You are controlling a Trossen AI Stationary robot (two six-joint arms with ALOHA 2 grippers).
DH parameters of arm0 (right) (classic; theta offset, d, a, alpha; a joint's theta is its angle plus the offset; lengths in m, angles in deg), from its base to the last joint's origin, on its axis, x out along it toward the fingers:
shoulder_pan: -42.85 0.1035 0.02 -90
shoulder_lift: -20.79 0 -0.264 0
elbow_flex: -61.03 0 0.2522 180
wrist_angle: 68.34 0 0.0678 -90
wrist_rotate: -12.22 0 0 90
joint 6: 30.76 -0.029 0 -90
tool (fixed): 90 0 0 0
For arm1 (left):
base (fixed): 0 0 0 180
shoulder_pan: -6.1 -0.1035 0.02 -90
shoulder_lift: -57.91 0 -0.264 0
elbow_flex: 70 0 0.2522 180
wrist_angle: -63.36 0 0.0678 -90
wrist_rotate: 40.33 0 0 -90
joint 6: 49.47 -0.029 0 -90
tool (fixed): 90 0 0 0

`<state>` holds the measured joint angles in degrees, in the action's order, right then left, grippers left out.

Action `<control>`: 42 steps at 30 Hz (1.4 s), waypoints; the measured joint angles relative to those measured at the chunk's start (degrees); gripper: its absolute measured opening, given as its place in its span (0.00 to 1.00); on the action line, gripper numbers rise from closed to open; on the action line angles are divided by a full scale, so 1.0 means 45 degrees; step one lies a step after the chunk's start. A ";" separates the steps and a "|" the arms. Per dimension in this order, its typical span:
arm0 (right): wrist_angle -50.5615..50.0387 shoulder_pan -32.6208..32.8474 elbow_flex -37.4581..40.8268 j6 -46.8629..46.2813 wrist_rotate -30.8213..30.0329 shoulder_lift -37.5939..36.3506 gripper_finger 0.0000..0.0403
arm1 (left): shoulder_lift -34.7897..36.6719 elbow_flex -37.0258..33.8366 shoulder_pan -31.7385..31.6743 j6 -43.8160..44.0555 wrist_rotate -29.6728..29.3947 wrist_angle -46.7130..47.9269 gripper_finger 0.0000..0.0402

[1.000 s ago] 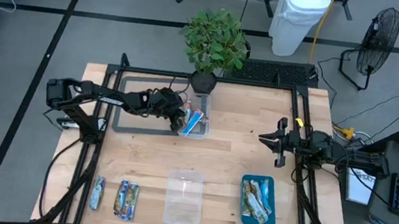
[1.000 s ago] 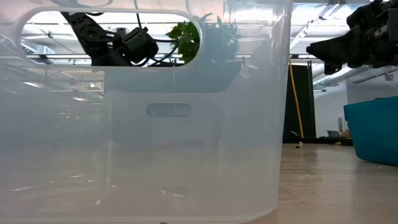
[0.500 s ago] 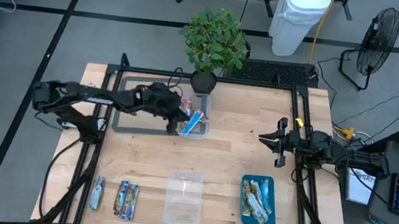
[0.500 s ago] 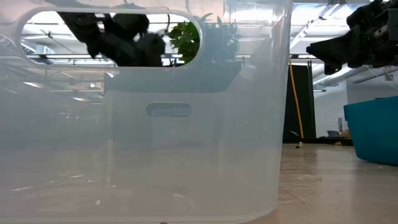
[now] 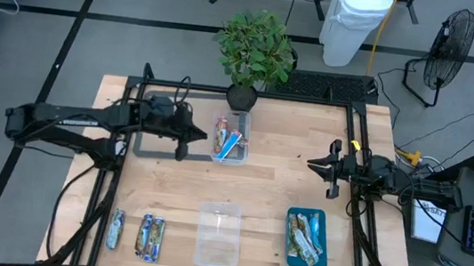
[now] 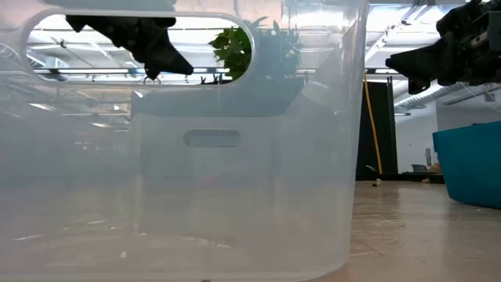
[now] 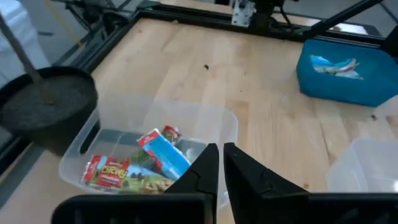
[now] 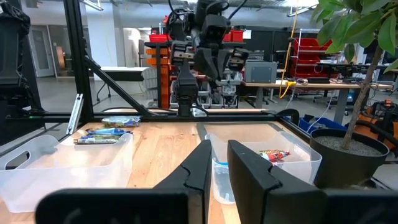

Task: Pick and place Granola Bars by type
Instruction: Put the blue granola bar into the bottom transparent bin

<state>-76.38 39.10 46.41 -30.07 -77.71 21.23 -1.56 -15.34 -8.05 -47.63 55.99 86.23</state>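
Note:
Several granola bars (image 5: 230,139) in red-blue and blue-white wrappers lie in a clear tub (image 5: 228,156) at the far middle of the table; they also show in the left wrist view (image 7: 155,158). More bars lie in a teal tray (image 5: 289,246) at the near right. Three bars (image 5: 150,236) lie flat on the table at the near left. My left gripper (image 5: 192,133) is shut and empty, just left of the far tub. My right gripper (image 5: 311,164) is shut and empty, hovering at the middle right.
An empty clear tub (image 5: 218,234) stands at the near middle and fills the low view (image 6: 235,157). A potted plant (image 5: 241,96) stands behind the far tub. A dark flat rectangle (image 5: 150,146) lies under my left gripper. Bare wood lies between the tubs and my right gripper.
My left gripper has drawn back from over the far tub toward the table's left edge, its arm swinging out to the left. The bars in the tub lie as before. My right arm has kept still.

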 joint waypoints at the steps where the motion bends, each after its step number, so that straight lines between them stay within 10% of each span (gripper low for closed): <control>1: -0.0003 0.0000 0.0002 0.0000 0.0001 0.0001 0.11 | 0.0105 0.0000 0.0061 0.0059 -0.0117 0.0117 0.07; 16: -0.0003 -0.0003 0.0002 0.0003 0.0001 0.0001 0.11 | 0.0392 0.0000 0.4090 0.9605 0.2923 0.5586 0.08; 28: -0.0003 -0.0005 0.0005 0.0000 0.0003 0.0000 0.11 | -0.0906 0.0000 1.2084 2.1306 -0.1030 0.6470 0.02; 36: -0.0003 -0.0005 0.0000 0.0005 0.0000 0.0000 0.11 | -0.3165 0.0000 1.4378 2.8023 0.2849 0.6652 0.01; 42: -0.0003 -0.0005 0.0000 0.0000 -0.0002 0.0002 0.11 | -0.3810 0.0000 1.4899 3.0089 0.3287 0.6636 0.02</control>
<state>-76.39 39.08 46.41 -30.07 -77.72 21.24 -18.71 -15.34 59.00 87.77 70.78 116.10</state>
